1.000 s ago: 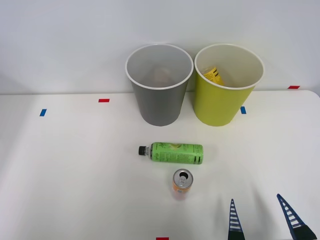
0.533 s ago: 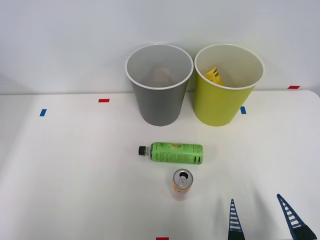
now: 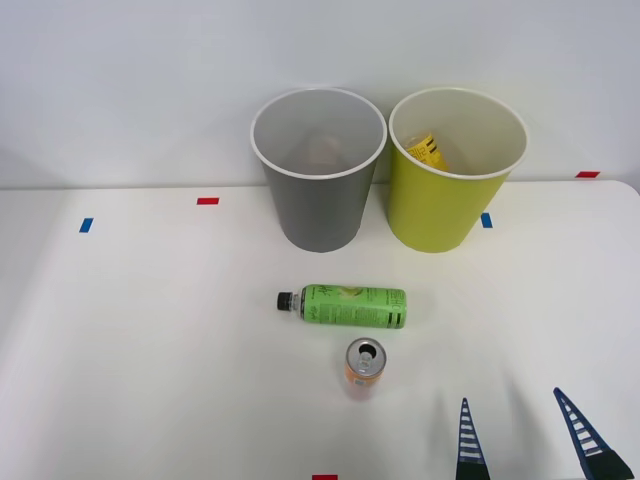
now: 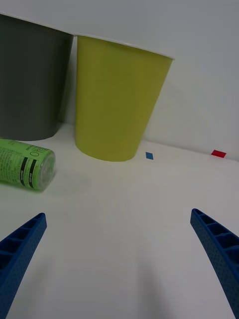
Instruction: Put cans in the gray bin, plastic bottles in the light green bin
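Nothing moved; green bottle (image 3: 350, 306) label unreadable, right fingers (image 3: 575, 430) spread.

The gray bin (image 3: 318, 190) stands upright at the back of the white table, tapered, with a white rim and pale inside; something pale orange lies at its bottom, too dim to identify. Just beside it on the right stands the yellow-green bin (image 3: 452, 195), same shape and white rim, with the yellow-wrapped bottle (image 3: 428, 150) leaning inside against its far wall. In front of the bins the green-wrapped bottle (image 3: 345, 305) lies on its side, black cap pointing left. Just in front of it the orange-pink can (image 3: 364, 366) stands upright, its silver top open at the pull-tab hole.
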